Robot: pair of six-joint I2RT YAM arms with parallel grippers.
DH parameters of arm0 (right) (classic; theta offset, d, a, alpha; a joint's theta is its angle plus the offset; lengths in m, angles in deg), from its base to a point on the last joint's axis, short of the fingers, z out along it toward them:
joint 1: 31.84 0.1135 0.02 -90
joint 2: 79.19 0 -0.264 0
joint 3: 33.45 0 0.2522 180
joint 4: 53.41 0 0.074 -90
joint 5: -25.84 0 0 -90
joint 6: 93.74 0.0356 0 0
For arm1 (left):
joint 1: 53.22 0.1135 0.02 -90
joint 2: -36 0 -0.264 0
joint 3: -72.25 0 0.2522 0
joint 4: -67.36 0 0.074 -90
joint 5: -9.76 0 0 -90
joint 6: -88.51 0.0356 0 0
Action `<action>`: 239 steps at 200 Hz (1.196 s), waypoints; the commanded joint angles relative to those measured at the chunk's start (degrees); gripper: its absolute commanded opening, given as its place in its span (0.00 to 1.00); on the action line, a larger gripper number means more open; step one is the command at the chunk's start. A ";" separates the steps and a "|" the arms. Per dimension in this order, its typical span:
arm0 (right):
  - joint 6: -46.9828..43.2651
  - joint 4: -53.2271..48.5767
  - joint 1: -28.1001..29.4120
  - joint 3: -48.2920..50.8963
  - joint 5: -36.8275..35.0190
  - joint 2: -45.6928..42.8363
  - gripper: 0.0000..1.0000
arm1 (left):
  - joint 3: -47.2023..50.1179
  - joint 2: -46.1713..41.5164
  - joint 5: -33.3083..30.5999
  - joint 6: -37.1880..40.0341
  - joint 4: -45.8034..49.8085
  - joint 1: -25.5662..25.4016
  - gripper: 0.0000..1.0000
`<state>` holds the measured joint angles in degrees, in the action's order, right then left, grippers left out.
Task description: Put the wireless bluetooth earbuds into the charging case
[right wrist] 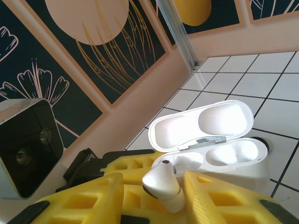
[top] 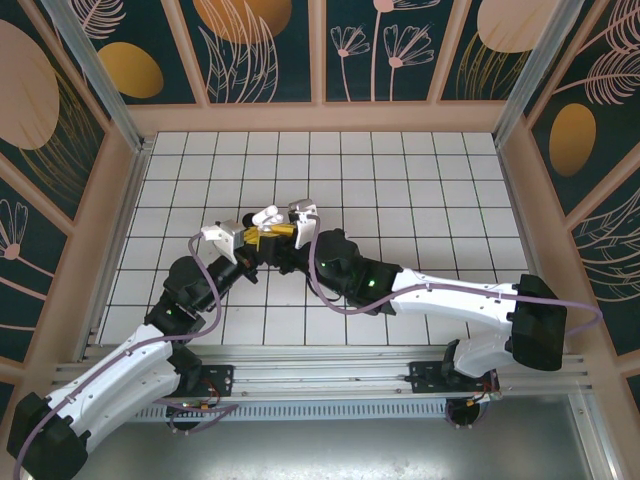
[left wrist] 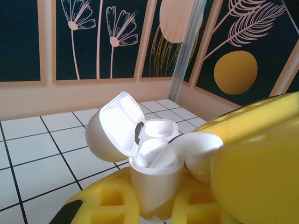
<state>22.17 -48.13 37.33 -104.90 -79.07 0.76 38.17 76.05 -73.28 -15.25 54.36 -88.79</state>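
Farthest left of the charging case [left wrist: 152, 186]: left jaws, narrowed onto its lower body, yellow pads [left wrist: 100, 186] pressed against its sides. Case itself upright over the tiled bench [top: 420, 180], lid [left wrist: 117, 123] hinged open and leaning back. It is lifted clear of the tiles.

Just at the case mouth, slanting down into the near well: one white earbud [left wrist: 191, 147]. Right of the case: right jaws open, with that earbud between their own pads [right wrist: 201, 184].

Handling, judged by look:
- **Earbud:** very light, rigid, glossy and slick. Apt to twist or squirt out under a hard squeeze. Best pinched gently at the head end, leaving the stem free to lead into its well.
- **Case:** likewise hard and smooth. Best gripped low, away from hinge and lid.

Count: one case, one lid, one earbud plainly seen, two wells. Far well seemingly vacant; contents of the near well beneath the earbud impossible to tell.
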 commanded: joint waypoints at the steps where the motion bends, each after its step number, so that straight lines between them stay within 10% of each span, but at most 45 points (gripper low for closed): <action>1: 0.76 -3.64 0.59 -0.37 -0.11 -1.62 0.41 | -0.63 -0.59 -0.30 -0.70 -4.23 0.00 0.00; 239: 3.62 -17.06 -4.00 -6.77 3.49 -9.37 0.59 | 1.51 -2.43 -1.44 -0.80 -1.32 0.03 0.00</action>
<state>24.71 -62.77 34.53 -108.57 -77.48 -6.74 38.74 74.50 -74.06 -15.71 54.36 -88.79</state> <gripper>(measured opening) 0.586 0.094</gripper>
